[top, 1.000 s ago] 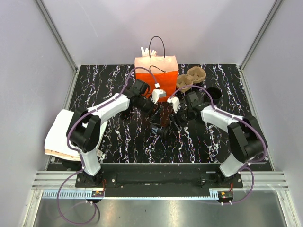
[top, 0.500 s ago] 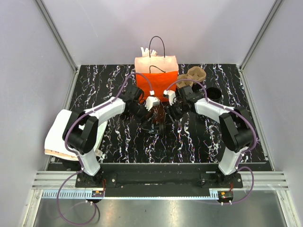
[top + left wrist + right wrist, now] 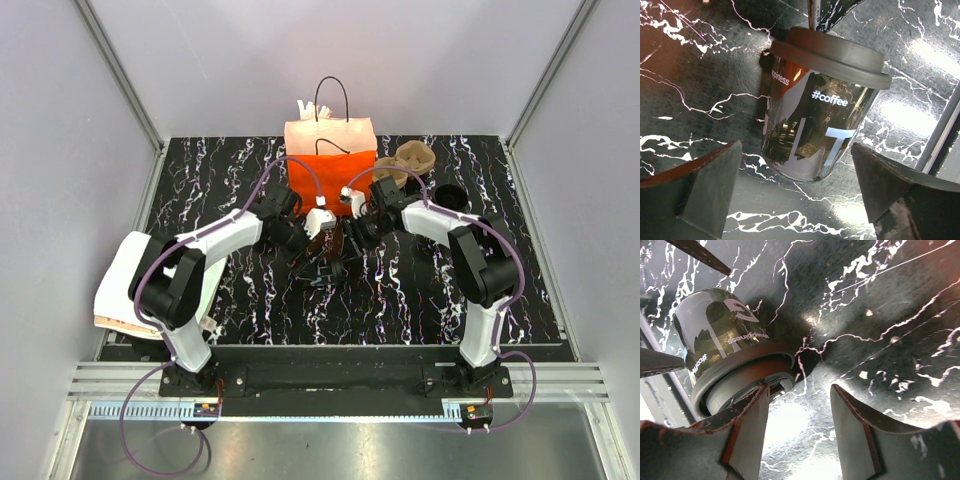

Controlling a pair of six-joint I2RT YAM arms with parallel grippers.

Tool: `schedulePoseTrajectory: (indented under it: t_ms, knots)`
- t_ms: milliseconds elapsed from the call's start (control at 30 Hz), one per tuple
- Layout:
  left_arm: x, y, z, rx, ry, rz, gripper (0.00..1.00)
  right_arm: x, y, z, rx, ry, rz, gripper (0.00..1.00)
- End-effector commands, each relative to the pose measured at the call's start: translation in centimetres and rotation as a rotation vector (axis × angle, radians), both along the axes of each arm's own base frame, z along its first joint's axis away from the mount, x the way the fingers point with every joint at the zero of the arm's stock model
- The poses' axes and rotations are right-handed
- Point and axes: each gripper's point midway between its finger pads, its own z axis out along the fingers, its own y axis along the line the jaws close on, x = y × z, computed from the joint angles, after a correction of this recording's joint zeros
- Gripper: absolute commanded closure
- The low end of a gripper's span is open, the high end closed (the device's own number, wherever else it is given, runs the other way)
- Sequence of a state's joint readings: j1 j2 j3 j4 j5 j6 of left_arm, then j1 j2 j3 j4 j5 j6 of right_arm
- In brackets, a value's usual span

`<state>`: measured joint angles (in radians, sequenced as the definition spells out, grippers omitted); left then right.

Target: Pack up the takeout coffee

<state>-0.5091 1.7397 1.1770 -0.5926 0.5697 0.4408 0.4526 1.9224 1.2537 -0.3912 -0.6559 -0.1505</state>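
Observation:
The takeout coffee (image 3: pixel 815 125) is a glossy black cup with a dark lid and "#coffee" printed on it. It appears to lie tilted on the marble table between both arms (image 3: pixel 328 243). My left gripper (image 3: pixel 796 150) is open wide, a finger on each side of the cup's base, neither touching it. My right gripper (image 3: pixel 800 390) is open with only table between its fingers. Its left finger (image 3: pixel 747 430) sits right against the lid of the coffee (image 3: pixel 720 335). From above, the left gripper (image 3: pixel 322 262) and right gripper (image 3: pixel 350 240) nearly meet.
An orange paper bag (image 3: pixel 330 160) with a black handle stands upright just behind the grippers. A brown pulp cup carrier (image 3: pixel 405 165) and a black cup (image 3: pixel 450 195) sit at the back right. A white pad (image 3: pixel 125 285) lies at the left edge.
The left gripper's jaws have spread wider. The right gripper has shifted slightly away from the front edge, closer to the bag, and the right arm has swung left.

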Motion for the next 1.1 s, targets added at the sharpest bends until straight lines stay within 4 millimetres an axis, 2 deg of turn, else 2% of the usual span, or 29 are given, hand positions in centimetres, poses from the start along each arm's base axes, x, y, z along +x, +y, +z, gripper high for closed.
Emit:
schedulePoseTrajectory:
  t_ms: [0, 367, 633, 1067]
  knots:
    - [0.5, 0.0, 0.9, -0.028, -0.062, -0.025, 0.01, -0.4, 1.3, 1.0, 0.054, 0.055, 0.015, 0.42]
    - [-0.1, 0.1, 0.3, -0.009, -0.033, -0.077, 0.01, -0.5, 1.9, 1.2, 0.079, 0.112, 0.021, 0.42]
    - [-1.5, -0.1, -0.9, 0.028, 0.027, -0.149, 0.01, -0.3, 2.6, 1.4, 0.104, 0.159, 0.023, 0.42]
    - [-2.3, -0.8, -1.8, 0.058, 0.046, -0.17, 0.02, -0.5, 2.7, 1.9, 0.11, 0.159, 0.027, 0.42]
